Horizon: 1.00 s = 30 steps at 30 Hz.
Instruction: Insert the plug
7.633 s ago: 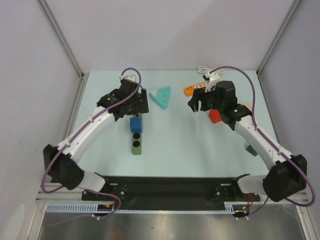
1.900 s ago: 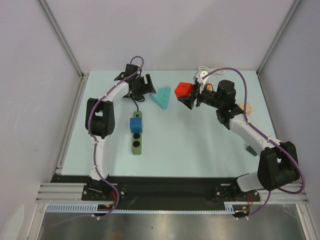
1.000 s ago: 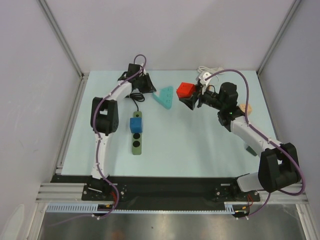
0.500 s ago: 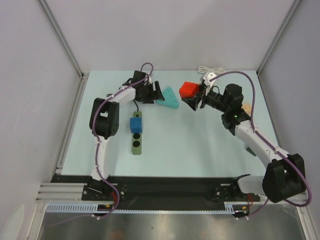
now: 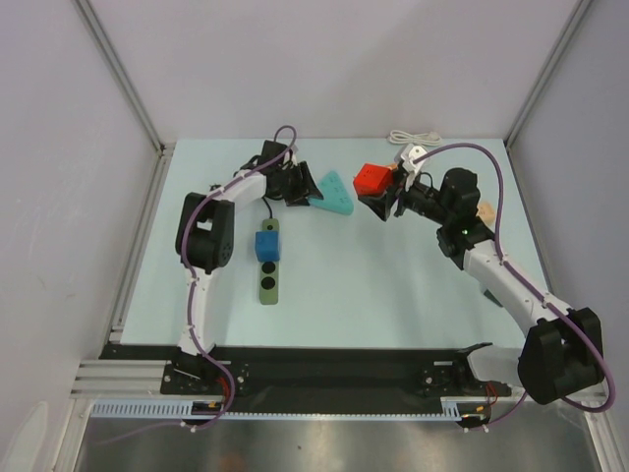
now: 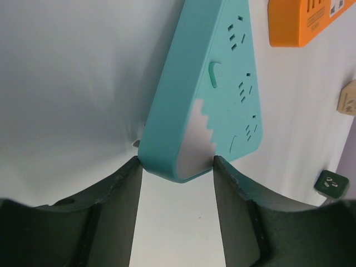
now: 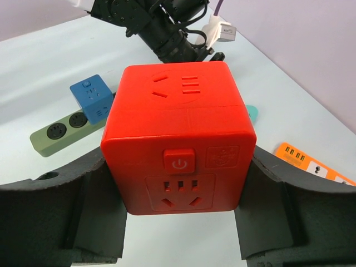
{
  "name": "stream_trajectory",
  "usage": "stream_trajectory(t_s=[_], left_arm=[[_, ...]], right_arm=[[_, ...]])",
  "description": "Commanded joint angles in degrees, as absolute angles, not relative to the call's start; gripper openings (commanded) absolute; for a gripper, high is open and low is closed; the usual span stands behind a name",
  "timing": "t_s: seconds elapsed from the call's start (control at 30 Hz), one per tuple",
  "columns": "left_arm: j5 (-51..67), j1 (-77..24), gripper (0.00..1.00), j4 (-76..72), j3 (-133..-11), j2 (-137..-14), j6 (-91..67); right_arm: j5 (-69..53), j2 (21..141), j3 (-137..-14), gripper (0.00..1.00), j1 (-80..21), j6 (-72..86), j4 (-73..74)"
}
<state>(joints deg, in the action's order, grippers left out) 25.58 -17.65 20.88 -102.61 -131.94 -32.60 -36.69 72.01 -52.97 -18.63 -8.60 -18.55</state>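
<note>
My left jaws just pinched the teal strip (image 6: 211, 83) — right jaws hold the red cube (image 7: 178, 133) — nothing inserted.

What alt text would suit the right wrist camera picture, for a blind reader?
A red socket cube, power button facing the camera, is gripped by the right gripper between its dark fingers above a pale table. Behind lie a blue cube on a green power strip at left, an orange power strip at right, the left arm at top.
</note>
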Motion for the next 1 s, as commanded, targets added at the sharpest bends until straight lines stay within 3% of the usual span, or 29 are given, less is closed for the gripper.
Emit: stream_trajectory(t_s=[0.0,0.23,0.67,0.8,0.97], left_arm=[[27.8,-17.6,0.55,20.5,-102.4,-130.9,-35.6],[32.8,-17.7,0.29,20.5,-103.5,-131.8,-37.3],[34.3,-20.9,0.26,22.1,-88.2,-122.0,-30.3],[34.7,-21.7,0.26,22.7,-81.6,-117.6,-27.3],[34.3,-21.7,0.26,24.3,-79.2,-113.6,-24.5]], right_arm=[[-35.9,69.9,-52.9,0.0,-18.5,-9.0,-21.3],[-35.7,69.9,-52.5,0.0,-18.5,-9.1,-21.3],[-31.5,67.4,-51.5,0.0,-18.5,-10.6,-14.3],[-28.6,69.2,-54.9,0.0,-18.6,-15.5,-1.0],[-24.7,71.0,-55.9,0.0,-18.4,-18.5,2.3]])
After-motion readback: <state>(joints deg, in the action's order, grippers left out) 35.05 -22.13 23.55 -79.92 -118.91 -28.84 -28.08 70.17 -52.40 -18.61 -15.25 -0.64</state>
